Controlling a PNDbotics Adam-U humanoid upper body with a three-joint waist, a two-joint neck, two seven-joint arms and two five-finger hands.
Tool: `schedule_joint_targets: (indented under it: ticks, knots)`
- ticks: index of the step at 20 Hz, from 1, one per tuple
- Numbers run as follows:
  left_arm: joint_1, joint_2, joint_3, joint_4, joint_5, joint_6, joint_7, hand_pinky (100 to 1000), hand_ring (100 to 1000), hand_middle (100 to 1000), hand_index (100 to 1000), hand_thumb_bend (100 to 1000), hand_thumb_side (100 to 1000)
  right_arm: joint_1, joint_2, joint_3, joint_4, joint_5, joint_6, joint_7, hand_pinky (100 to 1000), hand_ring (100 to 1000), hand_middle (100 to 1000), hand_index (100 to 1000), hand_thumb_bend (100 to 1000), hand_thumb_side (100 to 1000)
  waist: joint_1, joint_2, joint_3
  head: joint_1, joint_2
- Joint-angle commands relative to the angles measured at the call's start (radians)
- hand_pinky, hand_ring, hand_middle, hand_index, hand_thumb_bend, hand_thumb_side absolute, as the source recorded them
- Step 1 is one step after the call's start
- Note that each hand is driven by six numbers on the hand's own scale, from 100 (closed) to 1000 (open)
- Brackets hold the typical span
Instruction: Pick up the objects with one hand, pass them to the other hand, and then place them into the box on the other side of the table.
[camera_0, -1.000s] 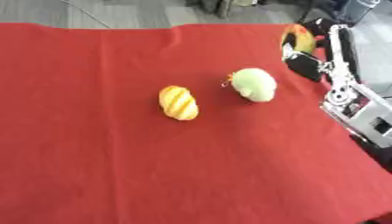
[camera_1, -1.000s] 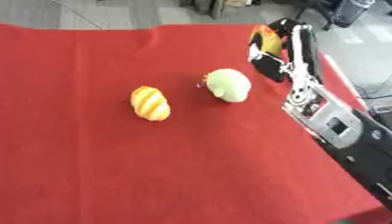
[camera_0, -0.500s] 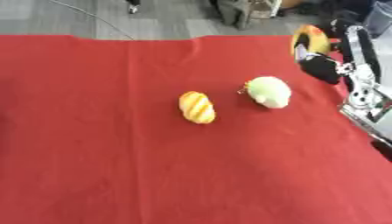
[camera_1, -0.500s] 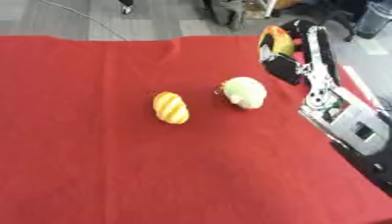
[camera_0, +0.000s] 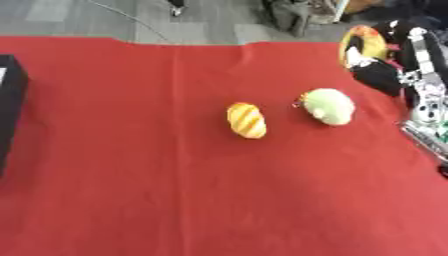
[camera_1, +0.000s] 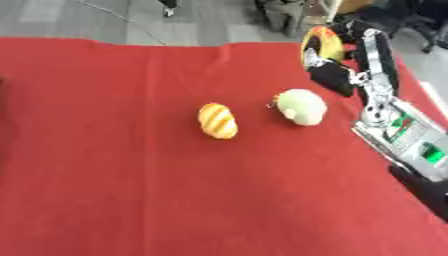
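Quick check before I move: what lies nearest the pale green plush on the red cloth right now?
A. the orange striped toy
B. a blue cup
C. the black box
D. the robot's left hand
A: the orange striped toy lies just left of the pale green plush on the red cloth, while the black box sits far off at the left edge.

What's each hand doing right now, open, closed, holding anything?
Left hand: not in view.
Right hand: at the table's far right edge, holding a yellow-and-orange ring-shaped toy up above the cloth.
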Motion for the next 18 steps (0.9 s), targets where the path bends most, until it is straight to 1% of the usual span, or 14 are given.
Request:
schedule_joint_targets:
  ticks: [1, 6, 9, 13, 15, 18]
  knots:
    - [-0.016, 0.028, 0.007, -0.018, -0.017, -0.008, 0.013, 648, 678, 775, 818, 100, 745, -0.032, 0.006, 0.022, -0.018, -0.012, 0.129, -0.097, 646, 760, 332, 567, 100, 100, 0.002, -0.030, -0.005, 0.028, 0.024]
    - [-0.018, 0.030, 0.010, -0.018, -0.040, -0.011, 0.034, 649, 679, 776, 818, 100, 730, -0.074, 0.049, 0.062, -0.018, -0.014, 0.135, -0.059, 641, 762, 330, 565, 100, 100, 0.002, -0.039, -0.013, 0.049, 0.045]
    - [-0.020, 0.031, 0.010, -0.018, -0.051, -0.008, 0.043, 649, 679, 775, 816, 100, 730, -0.099, 0.074, 0.082, -0.018, -0.010, 0.124, -0.034, 639, 763, 330, 564, 100, 100, 0.002, -0.044, -0.018, 0.062, 0.053]
    - [-0.017, 0.034, 0.010, -0.018, -0.057, 0.008, 0.047, 648, 678, 773, 814, 100, 727, -0.127, 0.112, 0.110, -0.018, 0.002, 0.103, 0.008, 632, 764, 328, 563, 100, 100, 0.003, -0.050, -0.027, 0.068, 0.057]
    - [-0.017, 0.035, 0.012, -0.018, -0.060, -0.003, 0.050, 647, 677, 773, 812, 100, 713, -0.140, 0.135, 0.126, -0.018, 0.009, 0.094, 0.029, 632, 765, 328, 563, 100, 100, 0.004, -0.052, -0.030, 0.069, 0.061]
    - [-0.033, 0.036, 0.016, -0.018, -0.074, -0.041, 0.047, 649, 679, 772, 810, 100, 684, -0.160, 0.172, 0.150, -0.018, 0.021, 0.079, 0.062, 634, 766, 327, 562, 100, 100, 0.006, -0.054, -0.031, 0.064, 0.065]
